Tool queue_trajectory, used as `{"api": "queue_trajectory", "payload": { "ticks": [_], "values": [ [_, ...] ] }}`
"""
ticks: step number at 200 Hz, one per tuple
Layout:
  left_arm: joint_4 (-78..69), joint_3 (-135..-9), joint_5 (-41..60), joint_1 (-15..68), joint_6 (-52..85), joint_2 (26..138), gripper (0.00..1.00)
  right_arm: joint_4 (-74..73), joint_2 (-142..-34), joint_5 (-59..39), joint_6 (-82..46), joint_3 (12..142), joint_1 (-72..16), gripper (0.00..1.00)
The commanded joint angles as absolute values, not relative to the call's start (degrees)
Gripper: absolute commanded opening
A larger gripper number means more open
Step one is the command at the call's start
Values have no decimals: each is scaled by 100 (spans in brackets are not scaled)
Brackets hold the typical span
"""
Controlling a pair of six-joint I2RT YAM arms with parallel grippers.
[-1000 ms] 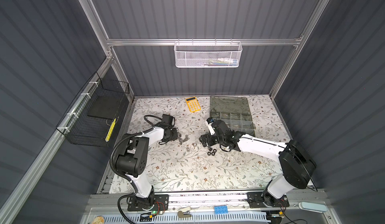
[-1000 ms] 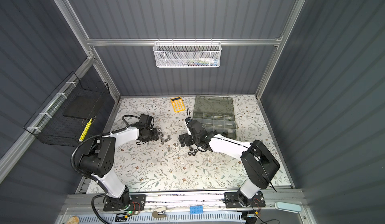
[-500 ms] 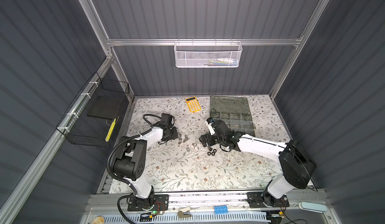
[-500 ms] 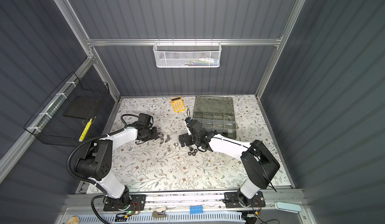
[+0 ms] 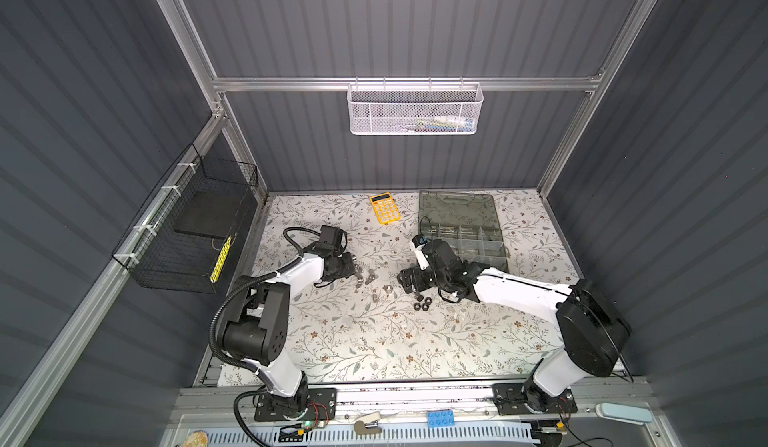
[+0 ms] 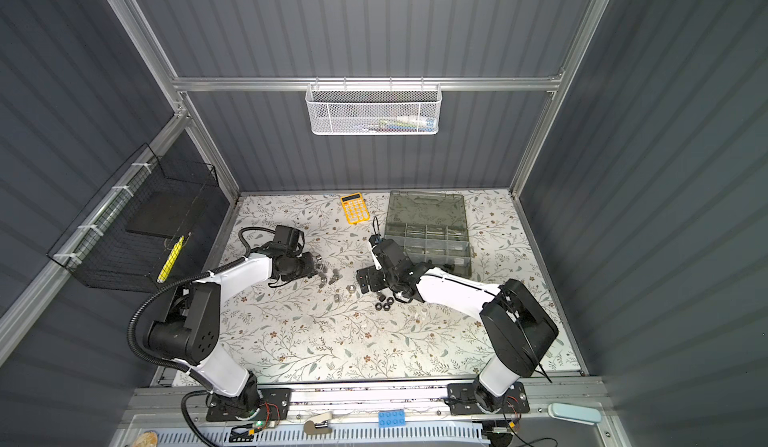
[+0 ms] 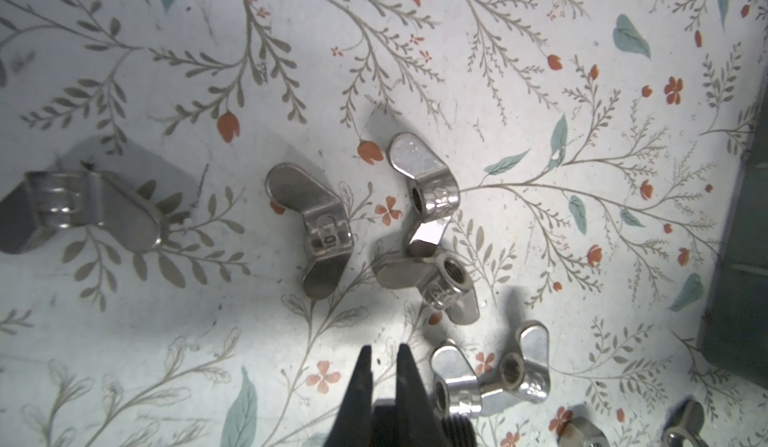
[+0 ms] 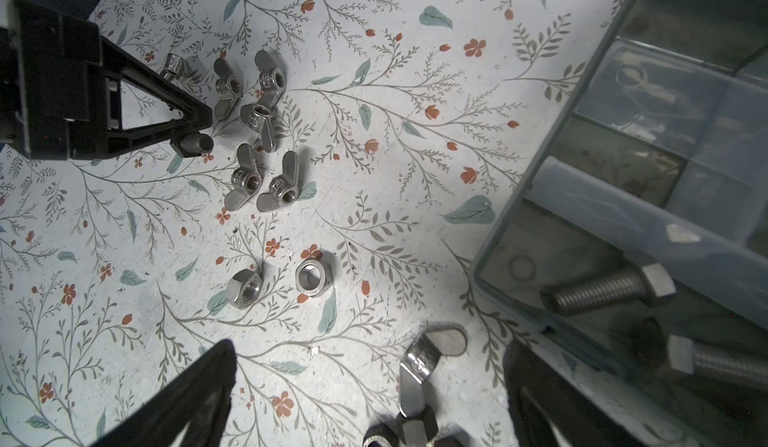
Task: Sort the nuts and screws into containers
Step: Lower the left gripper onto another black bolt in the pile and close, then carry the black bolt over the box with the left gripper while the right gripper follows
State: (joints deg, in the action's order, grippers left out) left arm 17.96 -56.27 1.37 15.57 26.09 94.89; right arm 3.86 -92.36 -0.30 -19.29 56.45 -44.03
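– Since the organizer box (image 5: 500,241) stands right of centre at the far side of the bench (image 5: 374,341) with its lid (image 5: 457,210) folded back toward the far edge, what do the compartments (image 8: 623,162) hold?
– Two silver screws (image 8: 611,291) lie in the corner compartment (image 8: 540,258) nearest the right gripper (image 8: 370,347). Contents of the other compartments cannot be made out through the smoky plastic.
– And the unsorted stock?
– Mid-bench, silver wing nuts (image 8: 253,120) cluster just beside the left gripper (image 7: 384,353), with a dark screw (image 8: 193,145) at its fingertip. Two silver hex nuts (image 8: 313,276) lie between the grippers; black nuts (image 5: 422,302) and a lone wing nut (image 8: 419,366) sit between the right gripper's fingers.
– State of the grippers?
– Left clenched, the dark screw between its fingertips. Right spread wide, holding nothing.
– Changes against one second earlier?
– Left arm's elbow sits nearer the bench's near edge; its gripper remains by the wing nuts. Right arm, box and loose hardware are unmoved.
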Motion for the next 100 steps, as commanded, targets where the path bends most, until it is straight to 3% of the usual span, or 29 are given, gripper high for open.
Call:
{"api": "queue_trajectory", "payload": {
  "ticks": [1,100],
  "values": [
    [1924,-5515,215,1591,2607,9238,3,333,-9220,-37,-1977,5642,-4421,99],
    [2164,-6070,-42,2179,2666,9267,2,352,-8972,321,-1934,5526,-4379,99]
  ]
}}
